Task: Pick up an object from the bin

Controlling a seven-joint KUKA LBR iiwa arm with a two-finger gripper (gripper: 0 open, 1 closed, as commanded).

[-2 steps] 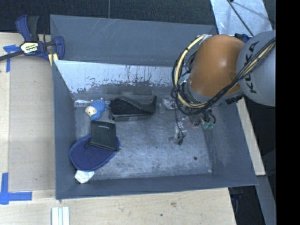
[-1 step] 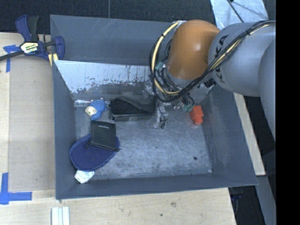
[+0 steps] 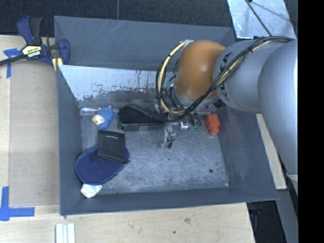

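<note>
black oblong object (image 3: 135,116) lies left-right, thin end toward the arm (image 3: 255,77).

Dim light; glare on bin (image 3: 101,77) back wall, probably overhead source

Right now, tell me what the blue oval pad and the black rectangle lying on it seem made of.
Blue oval pad: likely soft cloth, matte, with a bound rim and a limp edge. Black rectangle: flat and straight-edged, matte with a slight sheen; perhaps leather or plastic, the look leaves it open.
</note>
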